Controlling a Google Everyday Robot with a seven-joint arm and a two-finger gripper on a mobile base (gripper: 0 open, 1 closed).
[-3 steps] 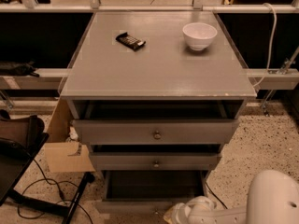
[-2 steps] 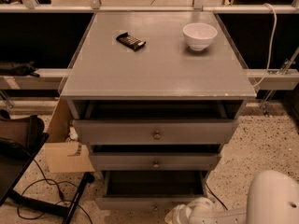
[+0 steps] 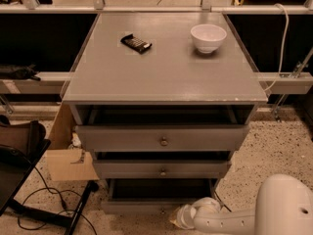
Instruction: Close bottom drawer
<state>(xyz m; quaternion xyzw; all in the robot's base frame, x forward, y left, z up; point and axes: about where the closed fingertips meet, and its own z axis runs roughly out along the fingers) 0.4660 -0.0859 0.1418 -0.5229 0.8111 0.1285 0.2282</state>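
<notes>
One claw (image 3: 184,216) low beside open bottom drawer (image 3: 142,207).

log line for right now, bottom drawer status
slim grey bottom drawer: open, dark inside showing | white gripper: low at its front, right of centre | contact: cannot tell

Rounded white arm (image 3: 264,212), gripper (image 3: 180,217) low centre

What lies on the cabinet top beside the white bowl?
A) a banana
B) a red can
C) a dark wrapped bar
C: a dark wrapped bar lies left of the bowl; the gripper is low by the bottom drawer's front.
</notes>
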